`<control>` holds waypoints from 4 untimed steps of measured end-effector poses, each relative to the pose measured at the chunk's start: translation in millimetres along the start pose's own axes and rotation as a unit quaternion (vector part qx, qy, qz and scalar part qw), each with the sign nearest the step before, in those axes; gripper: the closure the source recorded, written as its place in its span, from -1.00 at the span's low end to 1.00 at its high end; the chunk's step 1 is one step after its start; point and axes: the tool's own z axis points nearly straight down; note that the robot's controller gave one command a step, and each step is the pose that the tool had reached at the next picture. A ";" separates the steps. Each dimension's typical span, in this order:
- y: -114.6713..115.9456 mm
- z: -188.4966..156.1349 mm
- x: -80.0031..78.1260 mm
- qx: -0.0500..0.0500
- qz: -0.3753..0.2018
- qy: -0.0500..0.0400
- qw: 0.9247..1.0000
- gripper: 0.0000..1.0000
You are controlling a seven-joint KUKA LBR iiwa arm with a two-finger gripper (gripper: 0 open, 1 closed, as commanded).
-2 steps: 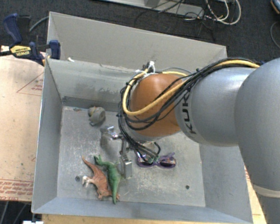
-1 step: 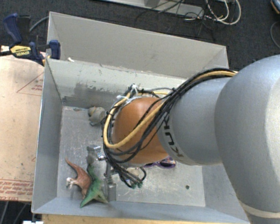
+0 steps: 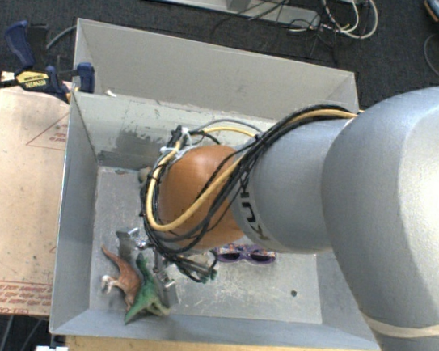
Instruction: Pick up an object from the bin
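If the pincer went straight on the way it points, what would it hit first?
Probably the green dinosaur just under the pincer, next to the brown dinosaur, though depth is unclear.

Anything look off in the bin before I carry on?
Nothing looks spilled or broken. A brown toy dinosaur and a green one lie tipped together in the lower-left corner of the bin, beside the gripper; purple sunglasses sit partly under the arm.

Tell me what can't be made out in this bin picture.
Camera view:
- gripper: tip lost behind cables and toys.
- purple sunglasses: upper half hidden under the arm.
- brown dinosaur and green dinosaur: overlapped; contact with the gripper unclear.
- bin middle: covered by the orange wrist cover.
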 end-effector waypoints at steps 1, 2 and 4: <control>24.0 1.6 -17.7 0.000 0.040 0.000 0.999 -1.00; 20.0 1.0 -15.1 0.001 -0.140 -0.004 0.990 -1.00; 42.3 -3.1 -11.4 0.011 -0.136 -0.005 0.991 1.00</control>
